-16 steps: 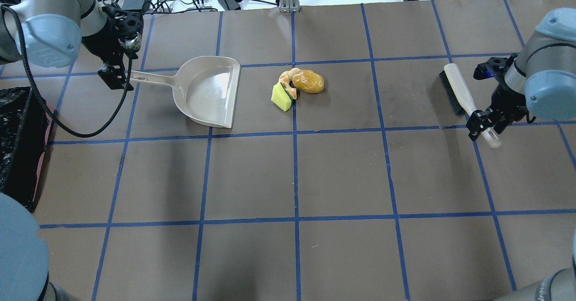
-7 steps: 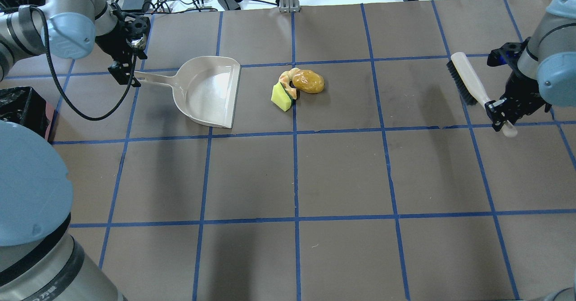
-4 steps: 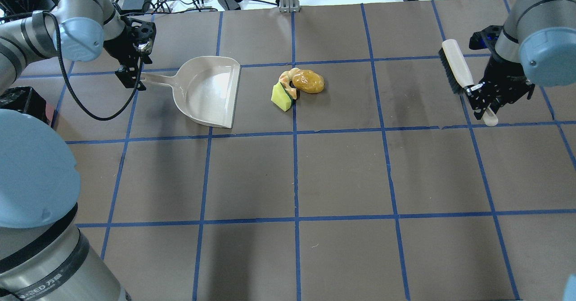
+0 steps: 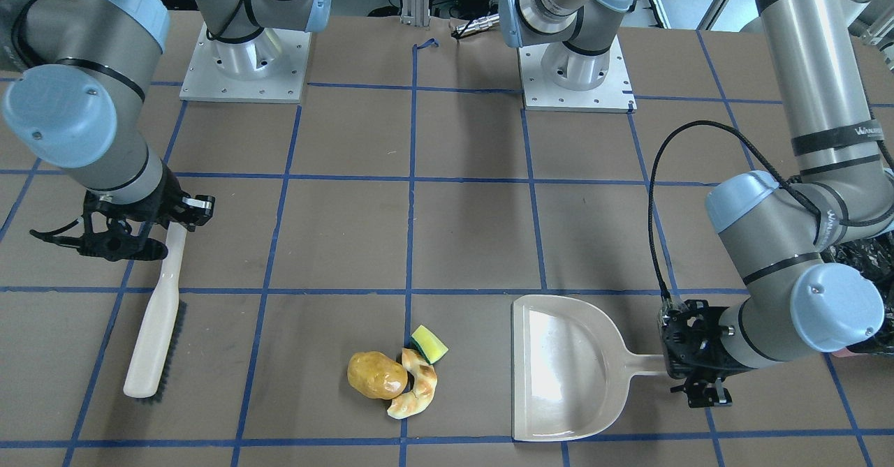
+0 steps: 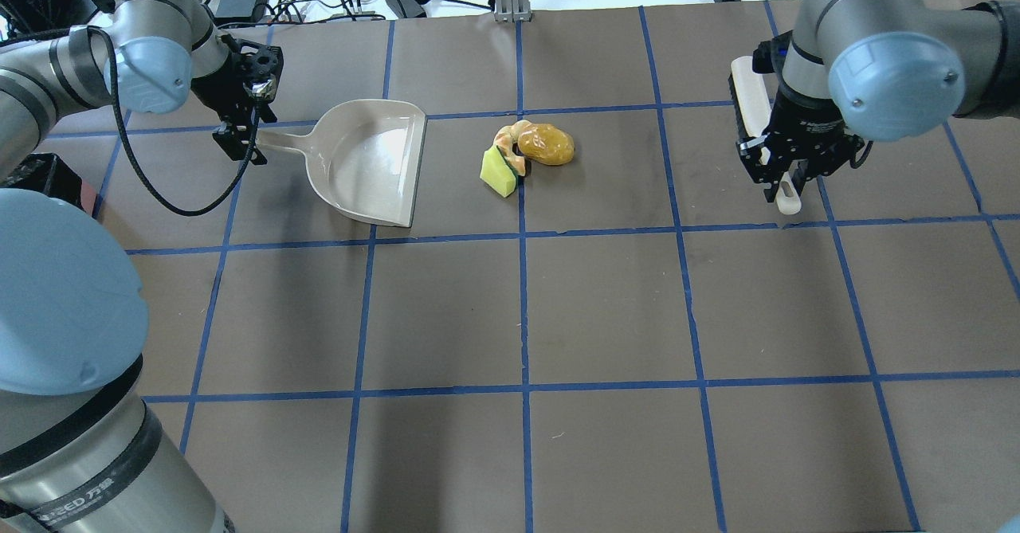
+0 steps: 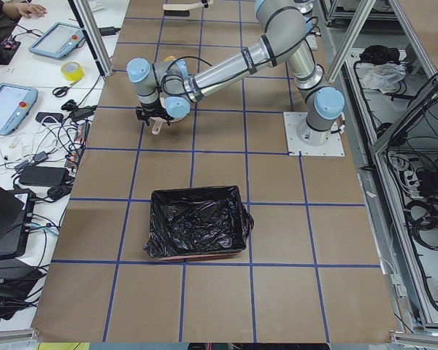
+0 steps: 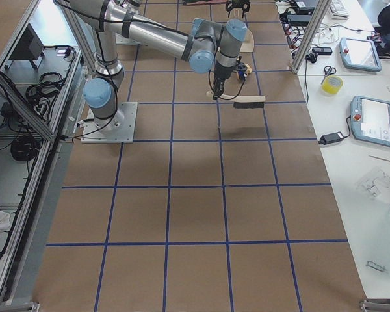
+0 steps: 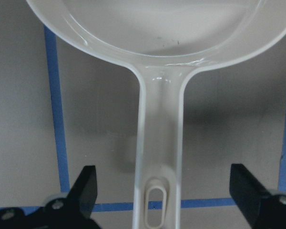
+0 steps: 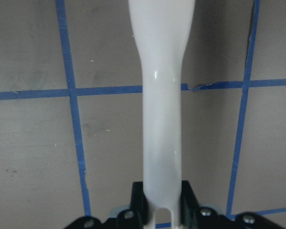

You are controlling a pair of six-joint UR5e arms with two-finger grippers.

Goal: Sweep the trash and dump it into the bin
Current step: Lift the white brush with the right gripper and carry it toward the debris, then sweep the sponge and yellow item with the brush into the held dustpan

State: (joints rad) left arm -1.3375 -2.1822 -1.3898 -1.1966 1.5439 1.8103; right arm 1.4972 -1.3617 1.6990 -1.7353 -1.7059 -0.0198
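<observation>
Bin (image 6: pixel 197 232) (black-lined) shows whole only from exterior left — overhead barely catches it.

Near the far edge's middle: three touching food-like trash pieces (image 5: pixel 526 149). Leftward: beige handled dustpan (image 5: pixel 366 158), black bag-lined bin (image 6: pixel 194 192) at the edge. Rightward: white-handled brush (image 4: pixel 157 320).

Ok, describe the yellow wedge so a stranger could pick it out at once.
Find the beige dustpan. Just off its open edge sits a cluster of three food pieces: a potato, a croissant and the wedge. The wedge is the piece nearest the dustpan, flat-sided and bright yellow with a green edge.
</observation>
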